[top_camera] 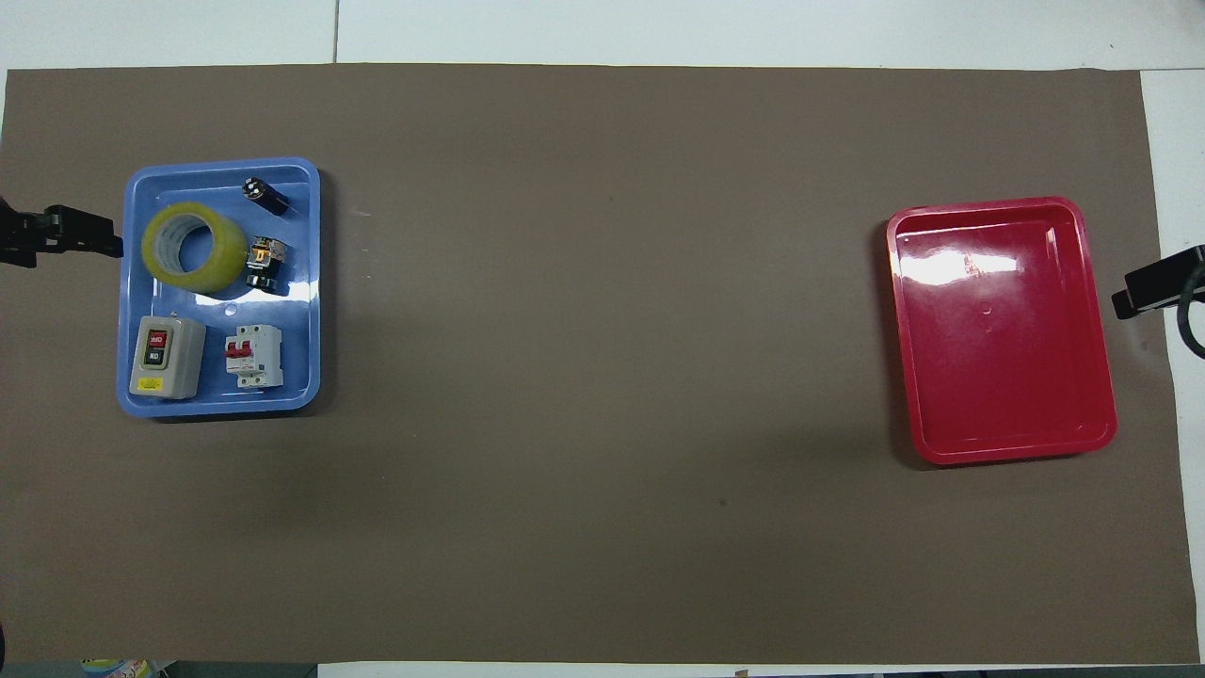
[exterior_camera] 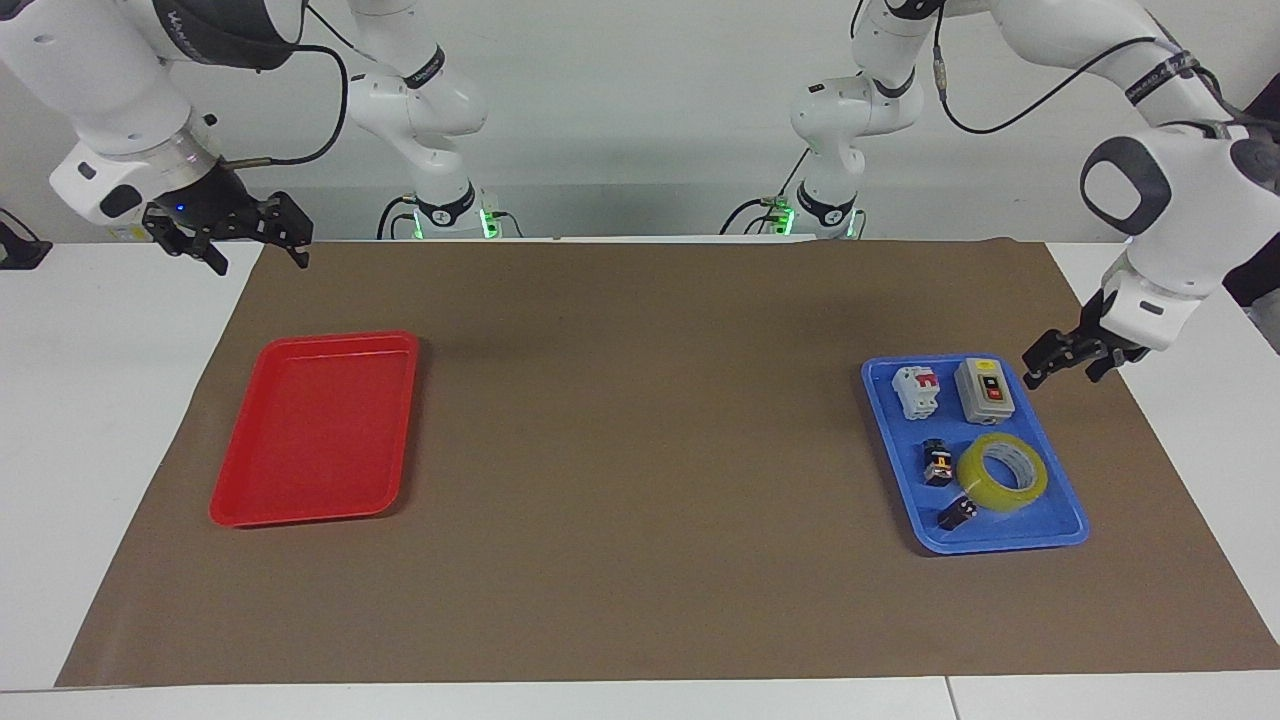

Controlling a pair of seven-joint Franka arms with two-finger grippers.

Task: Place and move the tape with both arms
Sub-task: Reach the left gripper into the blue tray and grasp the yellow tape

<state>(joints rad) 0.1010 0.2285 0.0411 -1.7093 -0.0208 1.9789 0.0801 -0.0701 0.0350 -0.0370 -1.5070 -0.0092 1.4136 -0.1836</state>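
Observation:
The yellow tape (exterior_camera: 975, 480) lies flat in the blue tray (exterior_camera: 1010, 541) toward the left arm's end of the table; the overhead view shows the tape (top_camera: 233, 256) too. My left gripper (exterior_camera: 1066, 368) is open and empty, hanging in the air over the mat just outside the blue tray's edge, beside the tape. In the overhead view the left gripper (top_camera: 94, 240) shows at the view's edge, next to the tape. My right gripper (exterior_camera: 260, 262) is open and empty, and waits over the mat's corner near the robots.
The blue tray (top_camera: 306, 282) also holds a white circuit breaker (exterior_camera: 918, 390) and two small black parts (exterior_camera: 937, 463). An empty red tray (exterior_camera: 310, 430) lies toward the right arm's end. A brown mat (exterior_camera: 640, 450) covers the table.

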